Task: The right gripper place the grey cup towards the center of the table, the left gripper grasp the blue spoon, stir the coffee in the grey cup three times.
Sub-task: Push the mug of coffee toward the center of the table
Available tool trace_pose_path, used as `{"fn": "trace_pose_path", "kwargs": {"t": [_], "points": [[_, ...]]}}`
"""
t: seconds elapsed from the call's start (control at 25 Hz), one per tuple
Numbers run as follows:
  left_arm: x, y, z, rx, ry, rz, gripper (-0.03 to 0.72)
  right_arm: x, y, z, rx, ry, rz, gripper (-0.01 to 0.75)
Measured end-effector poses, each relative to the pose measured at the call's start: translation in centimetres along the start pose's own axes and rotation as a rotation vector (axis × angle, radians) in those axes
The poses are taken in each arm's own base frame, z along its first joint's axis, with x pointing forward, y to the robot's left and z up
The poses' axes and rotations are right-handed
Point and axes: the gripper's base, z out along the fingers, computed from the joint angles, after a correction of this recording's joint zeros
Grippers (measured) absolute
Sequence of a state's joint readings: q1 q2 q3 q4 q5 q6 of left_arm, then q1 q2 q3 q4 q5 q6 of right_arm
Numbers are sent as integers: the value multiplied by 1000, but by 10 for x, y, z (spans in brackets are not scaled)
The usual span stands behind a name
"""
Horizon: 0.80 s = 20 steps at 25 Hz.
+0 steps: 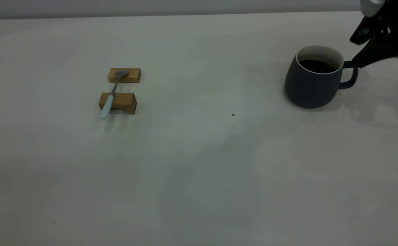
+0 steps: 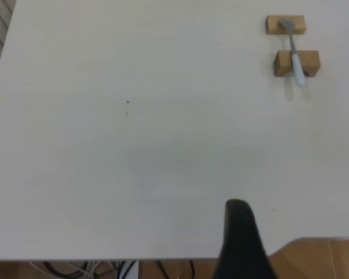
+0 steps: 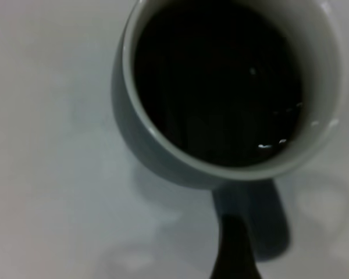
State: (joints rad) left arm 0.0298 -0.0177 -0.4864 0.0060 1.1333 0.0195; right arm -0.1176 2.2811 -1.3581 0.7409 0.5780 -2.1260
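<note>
- Grey cup [image 1: 310,83] stands upright on the desk [image 1: 192,164], just in front of the right tool [image 1: 356,63], its loop handle turned toward that tool.
- Right tool reaches in from the far right corner of the exterior view, angled downward, with one black fingertip at the top of the cup's handle; the wrist view shows a dark finger [image 3: 235,250] lying over the handle.
- The right tool's fingers are spread, not pinching the handle.
- Coffee [image 3: 218,81] fills the cup to below the white rim, dark and nearly black, with small glints on its surface.
- Left tool [image 2: 241,244] is held back at the desk's edge, well away from everything; only one black finger shows in its wrist view, so its state cannot be told. It does not appear in the exterior view.
- Blue spoon [image 1: 111,95] lies far from the right tool and well ahead of the left one, bridging two small wooden blocks [image 1: 118,90]: its metal bowl rests on the farther block and its pale blue handle crosses the nearer one, the end overhanging.
- Bare desk lies between the cup and the spoon, marked only by a tiny dark speck [image 1: 233,114].
- No writing or labels can be read on any object.
</note>
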Motion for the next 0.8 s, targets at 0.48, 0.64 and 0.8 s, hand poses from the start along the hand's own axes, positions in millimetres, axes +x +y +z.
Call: {"fn": "trace_pose_path", "kwargs": {"t": [0.48,0.64,0.8], "points": [[0,0,0,0,0,0,577,3,8,43,-39,0,34,573],[0,0,0,0,0,0,577,-8,7,52,-42,-10,15,548],[0,0,0,0,0,0,577,-29,12,60,-57,-28,-15,521]]}}
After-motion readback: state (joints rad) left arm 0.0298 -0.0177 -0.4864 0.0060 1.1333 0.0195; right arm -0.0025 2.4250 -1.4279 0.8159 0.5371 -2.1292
